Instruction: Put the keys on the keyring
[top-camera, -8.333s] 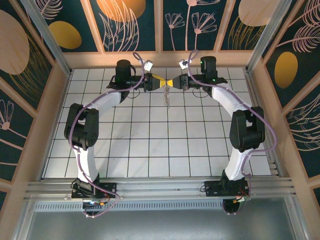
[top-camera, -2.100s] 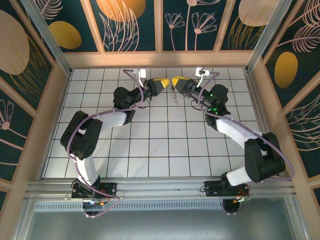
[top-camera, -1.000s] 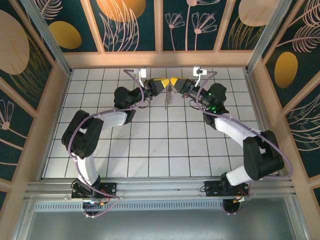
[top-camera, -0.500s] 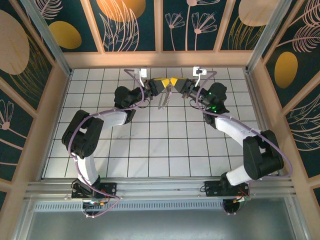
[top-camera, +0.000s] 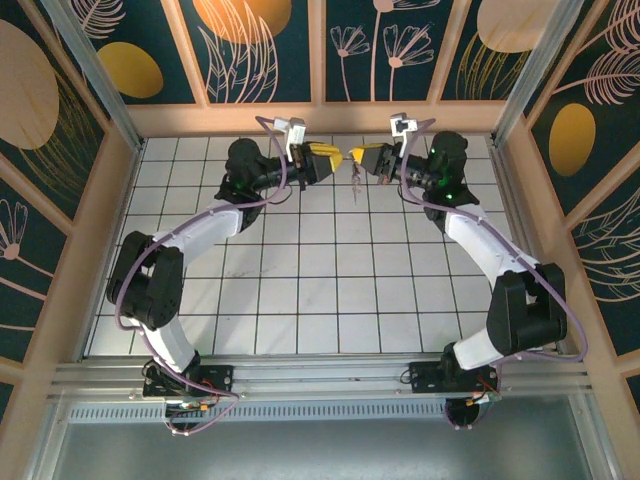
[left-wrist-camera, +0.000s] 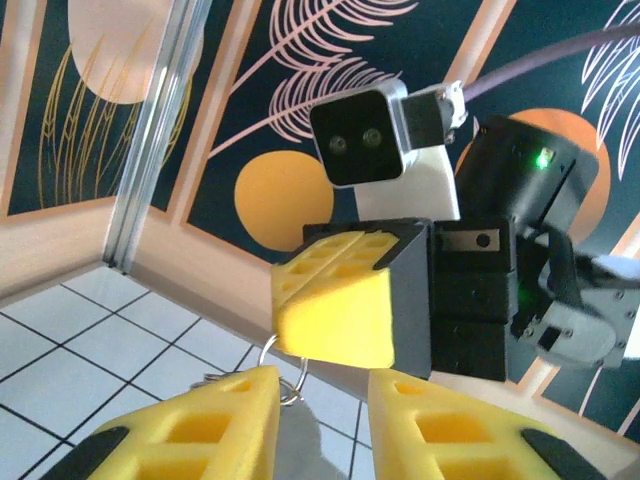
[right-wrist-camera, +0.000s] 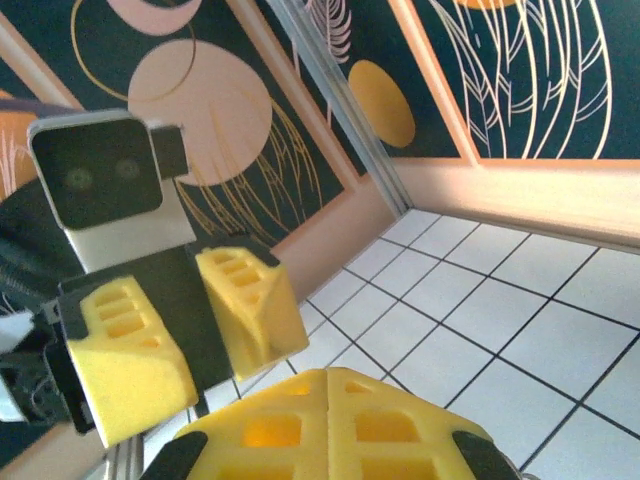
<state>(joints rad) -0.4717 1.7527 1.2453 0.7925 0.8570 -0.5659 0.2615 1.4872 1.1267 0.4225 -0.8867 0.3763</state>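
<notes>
Right gripper (top-camera: 353, 155) pinches keyring (top-camera: 357, 181) — thin, silvery, dangling.

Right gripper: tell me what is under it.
Under the shut right gripper the keyring hangs above the white tiles. Its top is covered by the yellow fingers; whether anything is threaded on it is too small to tell.

left fingers (left-wrist-camera: 200, 425) apparently parted | right fingers (right-wrist-camera: 330, 425) shut | tips facing, apart

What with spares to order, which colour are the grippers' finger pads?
Yellow; clearest in the left wrist view, on the right gripper.
</notes>
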